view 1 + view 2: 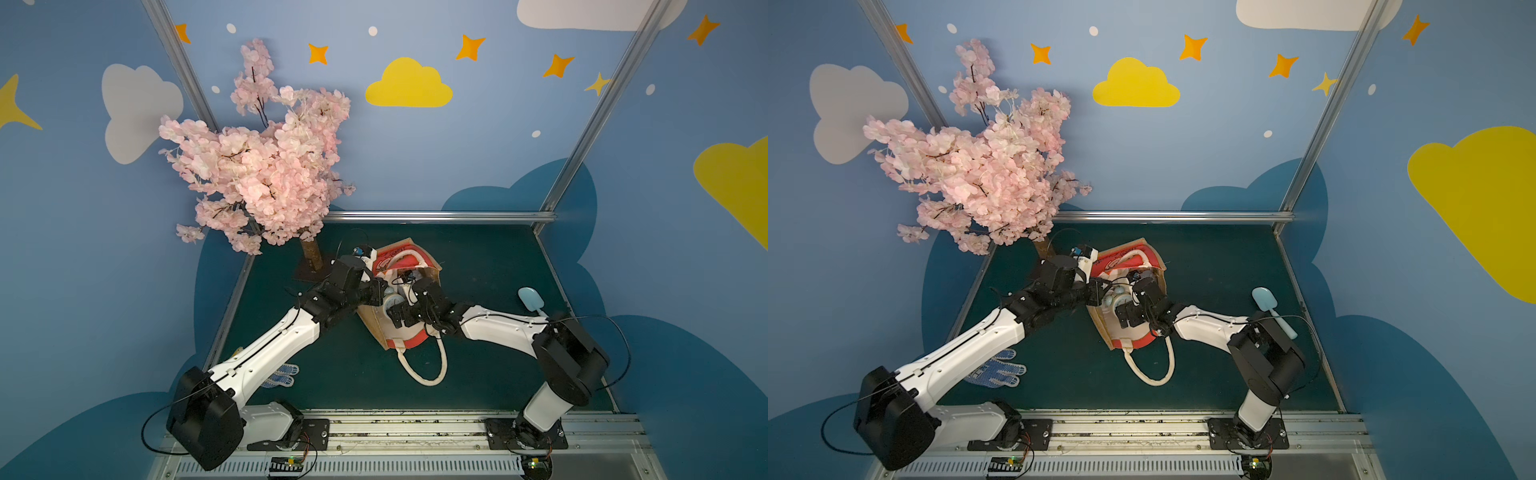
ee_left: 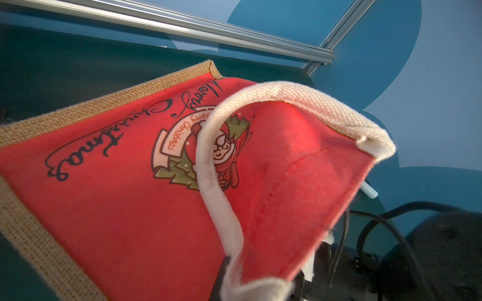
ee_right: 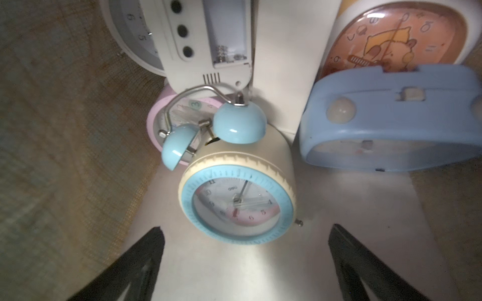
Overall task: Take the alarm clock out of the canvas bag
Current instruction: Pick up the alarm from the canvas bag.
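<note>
Nearest the bases, a blue-dotted glove (image 1: 1000, 370) is lying beside the left arm, and one cream handle (image 1: 424, 365) of the canvas bag (image 1: 370, 324) is trailing loose over the green table (image 1: 498, 374). The bag is sitting mid-table with its mouth gaping, and the right gripper (image 3: 246, 229) is reaching inside, jaws spread wide and grasping nothing. Just ahead of them the twin-bell alarm clock (image 3: 237, 198) (cream body, pale blue bells and dial ring) is resting on the cream lining. Deeper in, a blue clock (image 3: 391, 125), a white clock (image 3: 208, 39), a pink clock (image 3: 154, 122) and an orange-faced clock (image 3: 391, 36) are crowding together. The left gripper (image 2: 258, 281) is clenching the bag's other handle at the far red panel (image 2: 130, 195). A light blue spatula (image 1: 530, 301) is lying off to the right, and a pink blossom tree (image 1: 257, 166) is standing in the far left corner.
</note>
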Available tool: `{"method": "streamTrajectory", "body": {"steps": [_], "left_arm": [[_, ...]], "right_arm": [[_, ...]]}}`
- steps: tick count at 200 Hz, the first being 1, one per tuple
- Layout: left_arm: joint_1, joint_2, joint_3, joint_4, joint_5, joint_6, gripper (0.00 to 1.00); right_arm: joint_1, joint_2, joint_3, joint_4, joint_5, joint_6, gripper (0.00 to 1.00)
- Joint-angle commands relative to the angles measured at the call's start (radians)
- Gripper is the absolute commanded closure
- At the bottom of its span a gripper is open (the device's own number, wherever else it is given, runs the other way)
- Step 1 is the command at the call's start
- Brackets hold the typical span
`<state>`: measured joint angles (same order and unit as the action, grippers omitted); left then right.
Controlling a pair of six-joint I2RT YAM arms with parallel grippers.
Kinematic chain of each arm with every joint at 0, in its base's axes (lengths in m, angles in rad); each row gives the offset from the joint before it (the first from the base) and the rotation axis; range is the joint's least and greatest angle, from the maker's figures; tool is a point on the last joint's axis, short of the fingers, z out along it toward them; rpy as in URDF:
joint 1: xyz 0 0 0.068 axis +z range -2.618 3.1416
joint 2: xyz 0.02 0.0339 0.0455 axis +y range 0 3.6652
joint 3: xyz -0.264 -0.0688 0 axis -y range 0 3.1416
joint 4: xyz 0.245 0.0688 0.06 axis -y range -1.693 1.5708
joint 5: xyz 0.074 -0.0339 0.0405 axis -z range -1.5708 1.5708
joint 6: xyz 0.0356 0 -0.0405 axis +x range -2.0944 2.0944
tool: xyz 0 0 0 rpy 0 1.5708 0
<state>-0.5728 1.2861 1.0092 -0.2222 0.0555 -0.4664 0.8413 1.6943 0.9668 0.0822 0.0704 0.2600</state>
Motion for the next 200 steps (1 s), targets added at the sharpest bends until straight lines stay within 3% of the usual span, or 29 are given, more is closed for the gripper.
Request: {"method": "streamTrajectory", "body": {"steps": [1, 83, 135, 200], "left_arm": [[0.008, -0.016, -0.008, -0.042, 0.071, -0.039, 0.97], [0.023, -0.027, -0.024, -0.032, 0.087, -0.055, 0.97], [0.043, -0.037, -0.04, -0.017, 0.102, -0.071, 0.97], [0.063, -0.057, -0.059, -0.016, 0.112, -0.071, 0.96]], "right_arm": [[0.006, 0.031, 0.021, 0.032, 0.054, -0.03, 0.01], [0.039, 0.115, 0.09, 0.046, 0.024, -0.037, 0.01], [0.054, 0.152, 0.167, -0.104, 0.093, -0.09, 0.01], [0.053, 0.131, 0.134, -0.174, 0.091, -0.146, 0.03]]}}
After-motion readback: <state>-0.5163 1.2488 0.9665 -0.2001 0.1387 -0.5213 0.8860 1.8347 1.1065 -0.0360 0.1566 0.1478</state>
